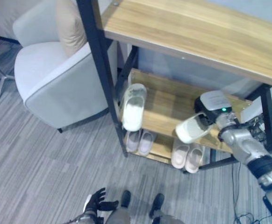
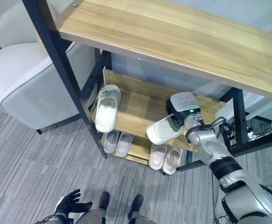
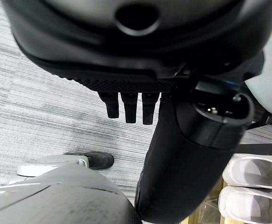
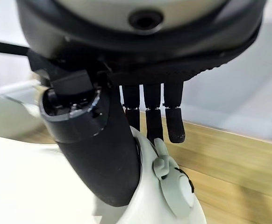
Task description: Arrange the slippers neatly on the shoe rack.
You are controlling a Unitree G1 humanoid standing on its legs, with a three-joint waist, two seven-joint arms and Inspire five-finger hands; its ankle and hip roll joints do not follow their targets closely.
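My right hand is shut on a white slipper and holds it in the air at the front edge of the rack's middle shelf. In the right wrist view the thumb and fingers pinch the slipper's strap. A second white slipper lies at the left end of that shelf, its heel hanging over the edge. Two pairs of slippers sit on the bottom shelf. My left hand hangs low near the floor, open and holding nothing.
The rack has a black metal frame and a wide wooden top shelf above the middle one. A grey armchair with a beige cushion stands to the rack's left. Grey carpet lies in front.
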